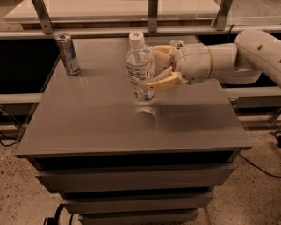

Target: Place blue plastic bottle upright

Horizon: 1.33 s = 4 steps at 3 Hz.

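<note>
The blue plastic bottle [138, 66] is clear, with a pale label and a white cap. It stands nearly upright near the middle of the grey table [88, 118], its base at or just above the surface. My gripper [151, 67] reaches in from the right. Its tan fingers [163, 81] lie on either side of the bottle's body and are shut on it.
A slim silver-blue can [68, 54] stands upright at the table's back left corner. A small round rim [177, 43] peeks out behind the gripper. Metal rail posts [153, 13] run along the back. The table's edges drop off to the floor in front and to the right.
</note>
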Tool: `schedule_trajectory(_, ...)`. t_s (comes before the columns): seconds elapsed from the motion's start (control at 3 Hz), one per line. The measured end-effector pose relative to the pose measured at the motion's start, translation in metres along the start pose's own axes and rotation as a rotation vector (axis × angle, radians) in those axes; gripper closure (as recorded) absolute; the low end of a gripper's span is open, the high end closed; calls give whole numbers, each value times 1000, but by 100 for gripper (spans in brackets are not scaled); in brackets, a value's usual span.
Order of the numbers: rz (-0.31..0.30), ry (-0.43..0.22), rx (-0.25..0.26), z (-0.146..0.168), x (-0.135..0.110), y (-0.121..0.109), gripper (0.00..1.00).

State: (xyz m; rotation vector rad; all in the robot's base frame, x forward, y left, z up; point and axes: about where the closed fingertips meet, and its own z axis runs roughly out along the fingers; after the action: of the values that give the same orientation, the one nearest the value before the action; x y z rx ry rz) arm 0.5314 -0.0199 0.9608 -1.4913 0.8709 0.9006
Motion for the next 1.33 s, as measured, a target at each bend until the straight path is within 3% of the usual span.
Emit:
schedule_trajectory(0.67, -6, 2, 30, -15, 10, 13, 59)
schedule_trajectory(1.33, 64, -7, 74, -27, 23, 23, 13)
